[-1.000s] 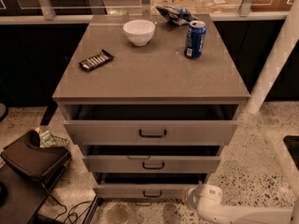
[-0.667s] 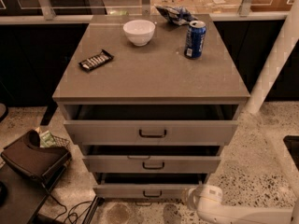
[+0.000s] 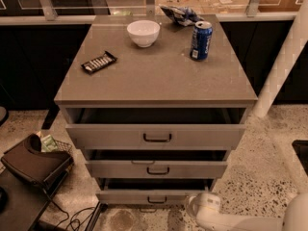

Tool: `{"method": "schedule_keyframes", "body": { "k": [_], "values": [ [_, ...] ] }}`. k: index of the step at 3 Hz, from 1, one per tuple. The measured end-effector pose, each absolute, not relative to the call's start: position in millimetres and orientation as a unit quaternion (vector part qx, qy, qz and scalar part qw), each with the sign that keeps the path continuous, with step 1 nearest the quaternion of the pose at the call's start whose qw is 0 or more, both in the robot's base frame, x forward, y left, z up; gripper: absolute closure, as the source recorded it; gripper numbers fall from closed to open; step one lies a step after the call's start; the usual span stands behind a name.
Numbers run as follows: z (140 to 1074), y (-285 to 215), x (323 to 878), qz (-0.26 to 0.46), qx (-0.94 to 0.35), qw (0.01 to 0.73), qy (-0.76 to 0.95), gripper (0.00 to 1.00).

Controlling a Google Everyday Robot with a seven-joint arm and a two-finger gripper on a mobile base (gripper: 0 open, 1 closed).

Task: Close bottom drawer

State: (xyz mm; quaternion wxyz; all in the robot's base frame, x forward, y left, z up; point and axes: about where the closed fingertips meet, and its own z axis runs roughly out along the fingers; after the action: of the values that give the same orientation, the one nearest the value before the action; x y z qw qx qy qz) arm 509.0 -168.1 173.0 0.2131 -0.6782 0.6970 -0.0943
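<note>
Gripper (image 3: 199,207) at the end of a white robot arm, low in the bottom right of the view, just beside the right front corner of the bottom drawer (image 3: 139,196). Whether it is spread or closed cannot be told, and contact with the drawer front cannot be confirmed.

Grey-taupe cabinet (image 3: 154,81) fills the centre of the view, seen from above and in front, standing on a speckled floor (image 3: 260,167). All 3 of its drawers are pulled partly out, each with a dark gap above its front. From largest to smallest: the top drawer (image 3: 106,136), the middle drawer (image 3: 115,169), then the bottom drawer, lowest and narrowest-looking, with a small dark handle (image 3: 157,199) at its centre.

On the cabinet top, well apart from each other: a white bowl (image 3: 143,32), a blue drinks can (image 3: 201,40), upright, and a dark snack bar (image 3: 98,62) lying flat.

Step in hand, as a judgement: the approach is done and the push has not yet taken effect, since the bottom drawer is not closed. The next move likely calls for the gripper to bear on the flat drawer front, nearer the handle than the corner, and press straight toward the cabinet so the drawer slides in squarely rather than skewing.
</note>
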Motion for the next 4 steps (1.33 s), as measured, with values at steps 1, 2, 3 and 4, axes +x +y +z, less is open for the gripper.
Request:
{"method": "schedule_keyframes", "body": {
  "k": [1, 2, 3, 4],
  "values": [
    [154.9, -162.3, 529.6, -0.094, -0.686, 0.222, 0.686, 1.00],
    [147.4, -159.5, 537.2, -0.091, -0.691, 0.225, 0.680, 1.00],
    [147.4, -159.5, 536.9, -0.092, -0.691, 0.225, 0.680, 1.00],
    [143.1, -155.0, 546.3, -0.088, -0.693, 0.235, 0.675, 1.00]
  ]
}}
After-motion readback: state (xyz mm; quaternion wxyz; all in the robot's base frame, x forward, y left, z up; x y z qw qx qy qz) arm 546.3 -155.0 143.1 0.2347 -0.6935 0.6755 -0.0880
